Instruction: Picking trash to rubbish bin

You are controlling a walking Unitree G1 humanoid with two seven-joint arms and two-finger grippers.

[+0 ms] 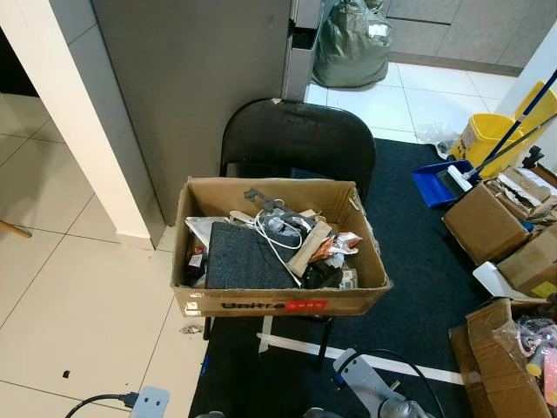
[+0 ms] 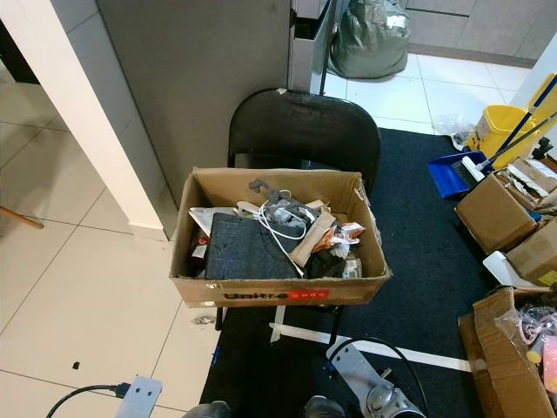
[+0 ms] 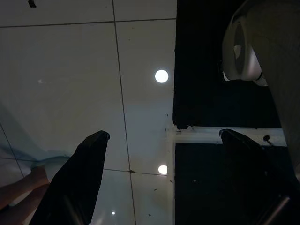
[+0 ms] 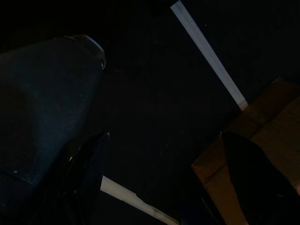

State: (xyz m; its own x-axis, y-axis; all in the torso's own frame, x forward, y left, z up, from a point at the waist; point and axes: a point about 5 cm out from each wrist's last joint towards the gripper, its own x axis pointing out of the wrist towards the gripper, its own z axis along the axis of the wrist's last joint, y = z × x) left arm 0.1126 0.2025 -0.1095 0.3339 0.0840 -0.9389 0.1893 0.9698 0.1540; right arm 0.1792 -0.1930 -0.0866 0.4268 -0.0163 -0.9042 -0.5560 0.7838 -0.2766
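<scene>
Standing before a cardboard box (image 1: 278, 303) that rests on the seat of a black folding chair (image 1: 298, 135), the robot looks down into it — the box is crammed with mixed trash: a dark grey fabric-covered slab (image 1: 246, 259), a white cable (image 1: 277, 237), a grey plastic part (image 1: 277, 212), crumpled wrappers (image 1: 338, 246) and brown paper. Both arms hang low and idle. Left gripper (image 3: 161, 145): fingers spread wide, nothing between them, pointing down at pale floor tile and the edge of the dark rug (image 3: 211, 56). Right gripper (image 4: 161, 150): fingers likewise apart and empty, over the dark rug with a white tape strip (image 4: 206, 49) and the corner of a floor-level cardboard carton (image 4: 262, 154). Which container counts as the rubbish bin cannot be settled from these views; candidates are a yellow mop bucket (image 1: 489, 138) to the right, well apart from the chair, and a stuffed grey-green bag (image 1: 350, 42) on the tiles behind it. More open cartons (image 1: 484, 223) sit along the right side of the rug. Progress judgement: early, or between cycles — no item is in hand, the box looks full, and neither gripper is near it. Remaining, as I read it: raise an arm, pick a piece from the box, carry it to the bin, repeat.
</scene>
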